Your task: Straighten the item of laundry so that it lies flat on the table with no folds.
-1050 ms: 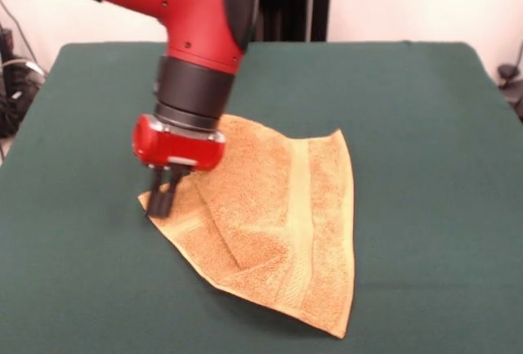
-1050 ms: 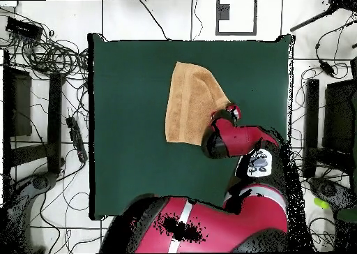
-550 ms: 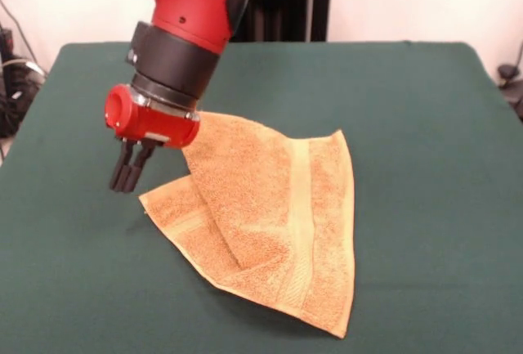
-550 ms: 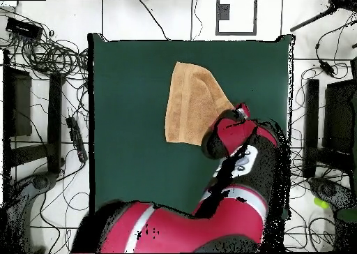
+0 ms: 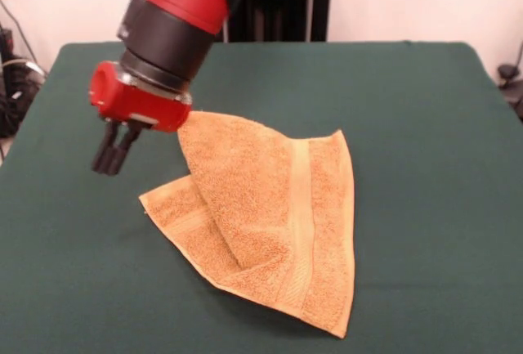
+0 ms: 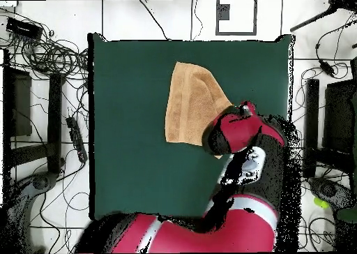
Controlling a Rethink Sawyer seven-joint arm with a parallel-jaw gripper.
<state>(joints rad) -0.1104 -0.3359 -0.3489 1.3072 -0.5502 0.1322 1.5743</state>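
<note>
Empty, nearly closed fingers [image 5: 109,160] hover left of centre (off the surface [image 5: 425,109]); folded towel [image 5: 270,215] lies lower right.

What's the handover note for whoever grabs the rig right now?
Gripper: shut, empty, in the air beside the towel's corner, not touching it.
Towel: on the table, roughly mid-table, still folded. One flap is doubled over the rest, so only a small corner of the lower layer pokes out on the gripper's side. A woven band shows on the top layer.
Done: nothing visible toward flattening; the fold is still in.
Left: grasp the edge of the folded-over flap, pull it open, and lay the towel in a single flat layer.
</note>
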